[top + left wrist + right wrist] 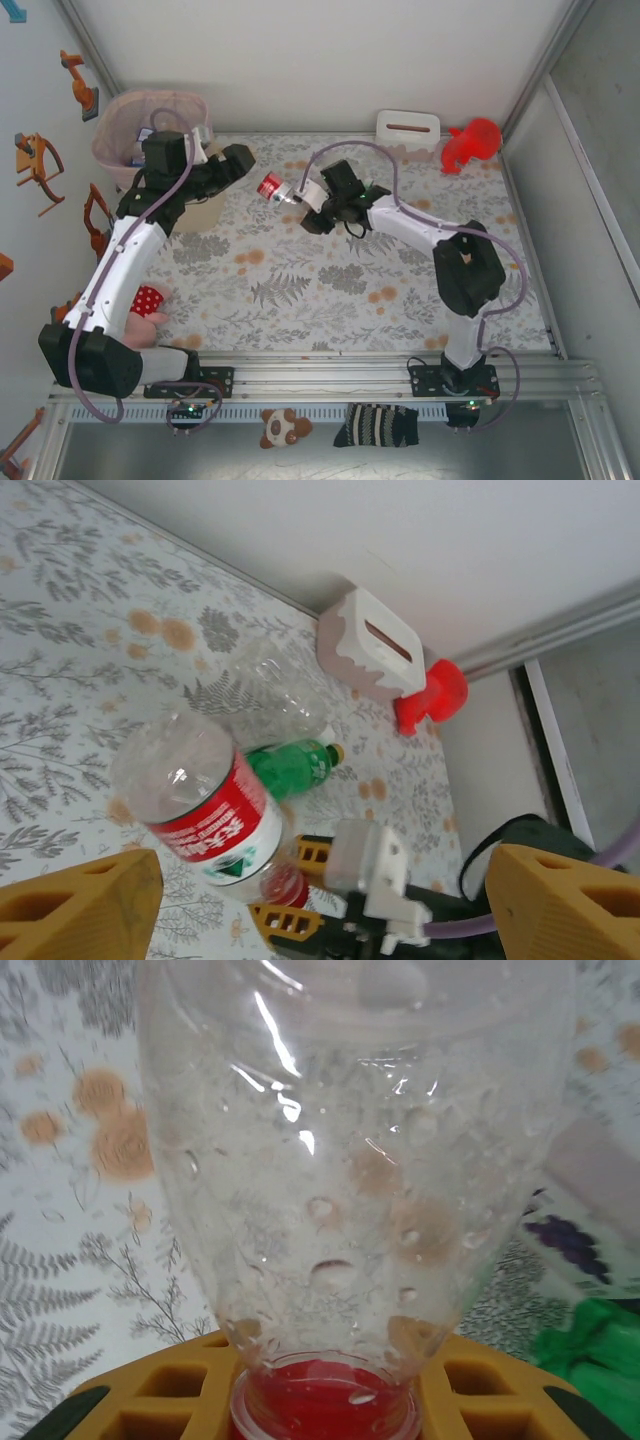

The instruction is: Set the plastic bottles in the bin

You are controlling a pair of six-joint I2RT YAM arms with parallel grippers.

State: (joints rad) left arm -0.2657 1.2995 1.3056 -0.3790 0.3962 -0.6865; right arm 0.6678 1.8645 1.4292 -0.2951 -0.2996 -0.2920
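The right gripper is clamped tight on the neck of a red-labelled bottle, base pointing at the left gripper, whose jaws stand wide and empty just opposite. The bin sits just behind the left gripper. This looks like a carry or handover. Next, the bottle must pass over the rim before release. A green bottle waits below the held one.

Pretty plain build here: my left arm and right arm are white shells with black joints, a lilac cable looping along each. Fingers are chunky yellow-orange with waffle-grid pockets.
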